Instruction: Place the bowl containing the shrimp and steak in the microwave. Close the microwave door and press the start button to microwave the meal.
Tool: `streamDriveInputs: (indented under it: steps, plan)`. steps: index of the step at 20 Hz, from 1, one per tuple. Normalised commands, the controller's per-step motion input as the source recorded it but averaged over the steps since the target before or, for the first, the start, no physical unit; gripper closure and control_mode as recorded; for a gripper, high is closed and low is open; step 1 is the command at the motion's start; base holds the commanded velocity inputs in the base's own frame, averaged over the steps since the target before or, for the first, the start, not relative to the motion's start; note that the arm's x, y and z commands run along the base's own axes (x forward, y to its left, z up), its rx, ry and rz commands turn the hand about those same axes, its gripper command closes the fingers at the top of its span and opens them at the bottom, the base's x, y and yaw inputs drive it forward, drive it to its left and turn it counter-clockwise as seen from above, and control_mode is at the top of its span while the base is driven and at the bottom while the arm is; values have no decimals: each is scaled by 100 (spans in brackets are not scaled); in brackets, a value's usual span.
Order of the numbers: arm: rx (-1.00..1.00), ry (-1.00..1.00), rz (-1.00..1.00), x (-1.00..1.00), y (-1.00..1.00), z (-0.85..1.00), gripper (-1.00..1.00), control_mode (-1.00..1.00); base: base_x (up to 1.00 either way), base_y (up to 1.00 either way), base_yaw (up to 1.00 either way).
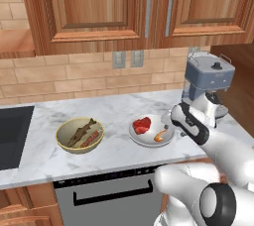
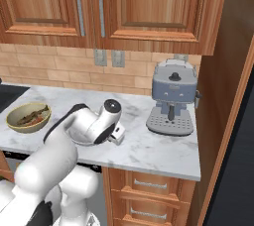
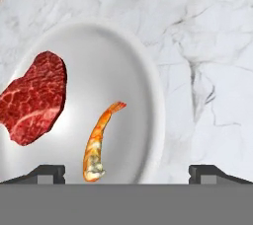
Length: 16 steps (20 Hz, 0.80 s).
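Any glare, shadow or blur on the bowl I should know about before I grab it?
Hand view: sharp, with a soft sheen on the bowl beside the steak; the shrimp is crisp. Left base view: softer, the bowl rim partly behind the arm. Right base view: the arm covers most of the bowl.

The arm (image 2: 74, 126) hides most of the bowl (image 2: 79, 140).
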Motion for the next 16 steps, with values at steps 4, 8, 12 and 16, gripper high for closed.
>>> streamDriveInputs:
  steps: [4, 8, 12, 16]
  plan:
    - [0, 0, 0, 14, 0, -43, -100, -100, 0, 0, 0]
    - [0, 0, 0, 13, 0, -34, -100, -100, 0, 0, 0]
    - [0, 0, 0, 17, 0, -24, -100, -100, 0, 0, 0]
    - [0, 1, 0, 17, 0, -20, -100, -100, 0, 0, 0]
